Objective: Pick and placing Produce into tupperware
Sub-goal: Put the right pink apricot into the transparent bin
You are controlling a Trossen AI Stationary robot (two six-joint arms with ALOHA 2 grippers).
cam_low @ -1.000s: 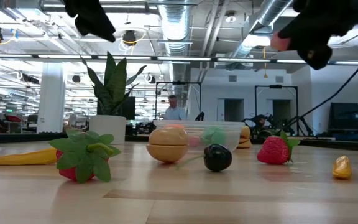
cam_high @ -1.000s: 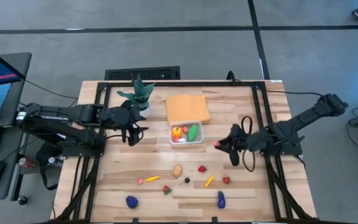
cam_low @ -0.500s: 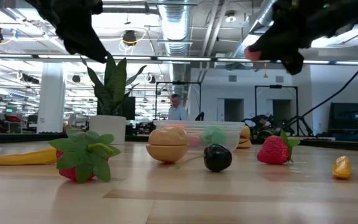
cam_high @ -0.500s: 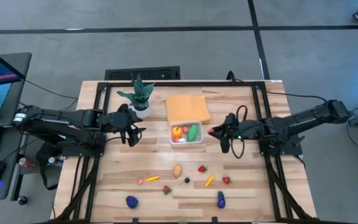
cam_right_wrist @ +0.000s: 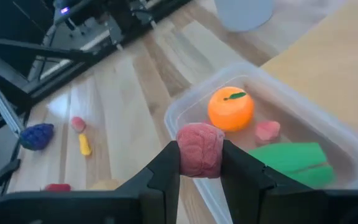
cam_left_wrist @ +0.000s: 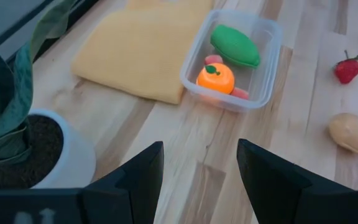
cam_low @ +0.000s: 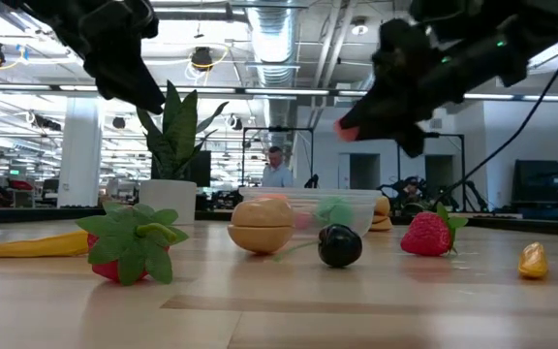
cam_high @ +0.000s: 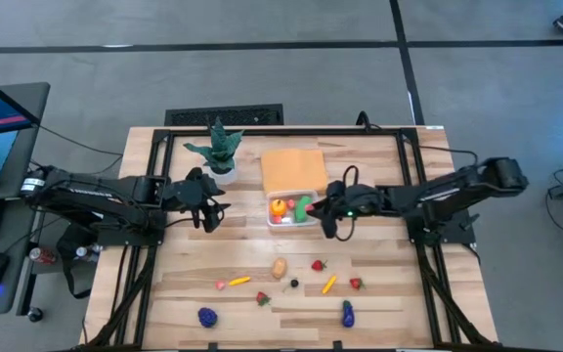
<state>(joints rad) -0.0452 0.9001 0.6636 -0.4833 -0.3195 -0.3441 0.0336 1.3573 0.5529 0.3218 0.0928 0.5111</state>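
Observation:
The clear tupperware (cam_high: 293, 209) sits near the table's middle, in front of the orange cloth; it holds an orange, a green piece and small pink bits (cam_left_wrist: 232, 53). My right gripper (cam_high: 325, 217) hovers at the container's right edge, shut on a pink round piece of produce (cam_right_wrist: 200, 151). My left gripper (cam_high: 206, 208) is open and holds nothing, left of the container beside the potted plant. Other produce lies loose on the near half of the table: a tan potato (cam_high: 279, 267), a strawberry (cam_high: 318, 265) and several more. My right gripper pinches the pink round piece (cam_right_wrist: 200, 151) between its two fingers, one on each side of it. It is lifted clear of the table (cam_low: 349, 127), above the container's right rim (cam_right_wrist: 188, 115).
The orange cloth (cam_high: 294, 168) lies flat behind the container. A green plant in a white pot (cam_high: 219, 149) stands at the far left, close to my left gripper. Purple grapes (cam_high: 207, 316) and an eggplant (cam_high: 347, 313) lie near the near edge. A person shows far off in the room (cam_low: 273, 167).
My right gripper has travelled toward the table's left, from beside the right frame rail to the container's right edge, carrying the pink piece clear of the table the whole way. The loose produce and the container have stayed where they were.

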